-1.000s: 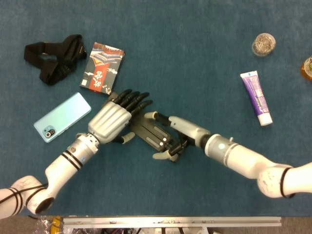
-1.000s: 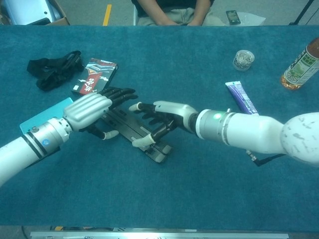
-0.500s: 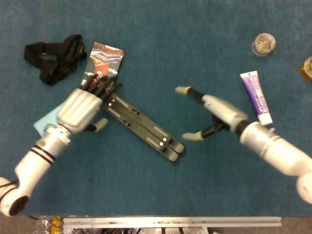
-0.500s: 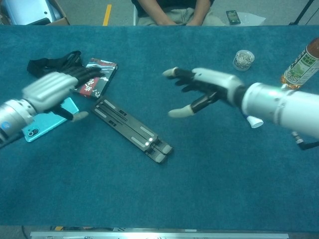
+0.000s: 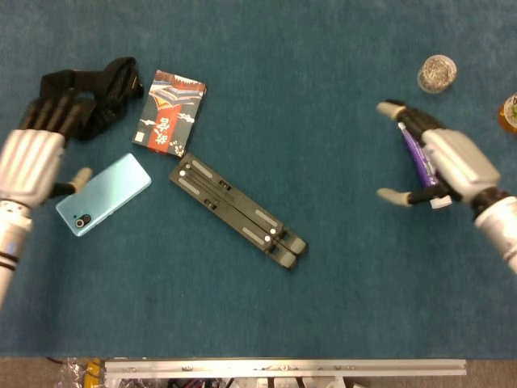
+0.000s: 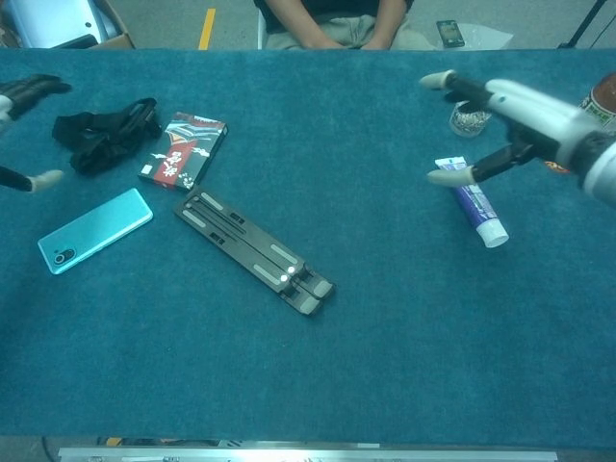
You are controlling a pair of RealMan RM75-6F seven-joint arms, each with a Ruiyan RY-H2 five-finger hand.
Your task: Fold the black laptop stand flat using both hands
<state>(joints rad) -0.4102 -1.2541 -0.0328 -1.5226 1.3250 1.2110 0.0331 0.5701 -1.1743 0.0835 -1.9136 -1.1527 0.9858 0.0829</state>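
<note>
- A second ago both hands were down on the black hinged laptop stand (image 5: pixel 237 214). Half a second ago they had lifted off it. Now they have drawn well apart to opposite sides of the blue-carpeted desk (image 5: pixel 323 307).
- The left hand (image 5: pixel 32 153) hangs over the left edge of the desk, above the black strap bundle (image 5: pixel 89 99) and just beside the pale turquoise smartphone (image 5: pixel 103 194). Its fingers are extended and its thumb is out, and it holds nothing.
- The right hand (image 5: pixel 440 162) hovers over the white-and-purple tube (image 6: pixel 472 204) at the far right. Thumb and fingers are spread wide and it is empty.
- The stand lies untouched near the middle of the desk, low and closed against the surface in both views. By my reading the fold is done and the hands are retreating.
- Its long axis runs diagonally. One end sits just below the red-and-black patterned box (image 5: pixel 170 111), and the hinged end points toward the lower right, nearer the robot.
- Both slim bars lie side by side along that line, with no part visibly raised.
</note>
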